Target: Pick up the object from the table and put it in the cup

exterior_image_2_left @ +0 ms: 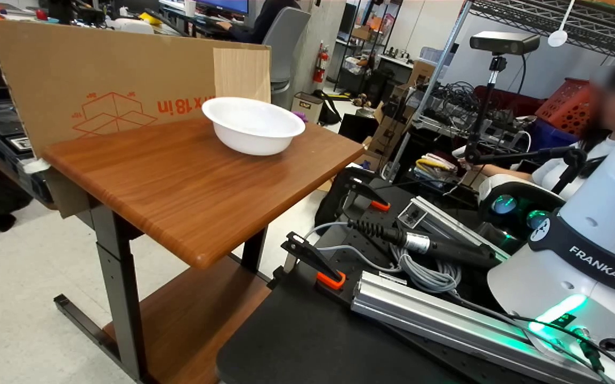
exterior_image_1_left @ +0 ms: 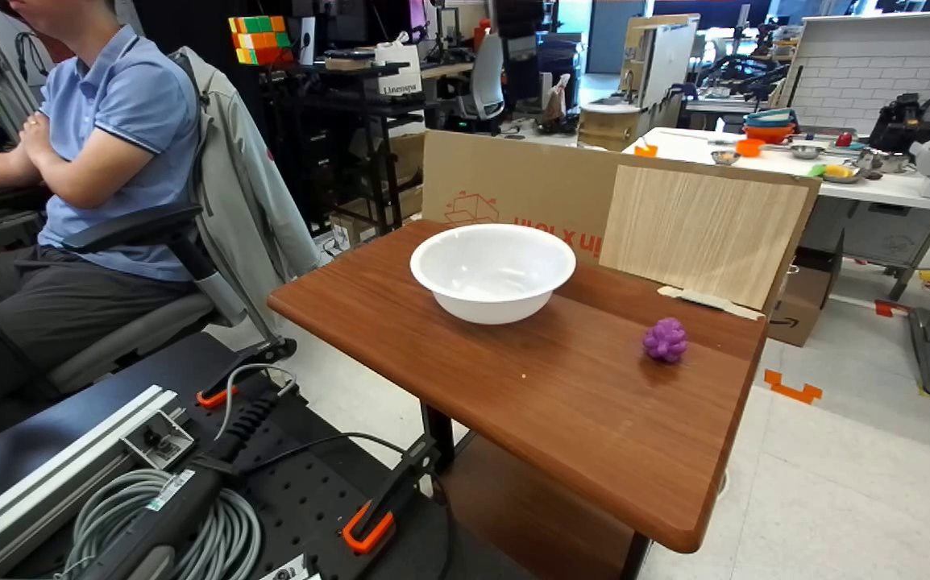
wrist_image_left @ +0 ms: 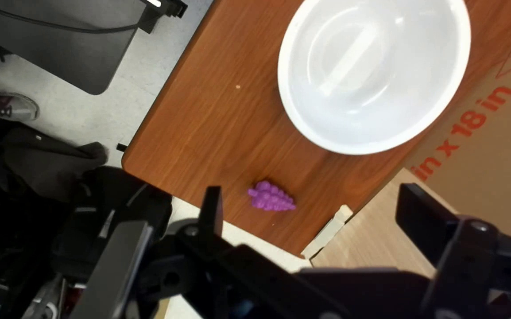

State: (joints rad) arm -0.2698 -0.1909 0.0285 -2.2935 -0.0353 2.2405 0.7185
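1. Your bowl [exterior_image_1_left: 492, 274] is sitting upright on the brown surface [exterior_image_1_left: 465, 366], its glossy white inside showing.
2. The purple object [wrist_image_left: 269, 196] is lying on the surface, apart from the bowl; in an exterior view the bowl is partly hiding the object [exterior_image_2_left: 300, 116].
3. Your end effector [wrist_image_left: 315, 212] is gaping, its fingers [wrist_image_left: 211, 208] standing well apart; in the wrist view they are showing lower than the bowl.
4. Cardboard [exterior_image_1_left: 521, 173] is standing near the bowl, along the surface's edge.
5. A panel [exterior_image_1_left: 703, 234] is resting against the cardboard, on the object's side of the bowl.
6. In an exterior view, your arm's base [exterior_image_2_left: 574, 277] is standing well apart from the bowl, a green light [exterior_image_2_left: 560, 313] glowing on it.
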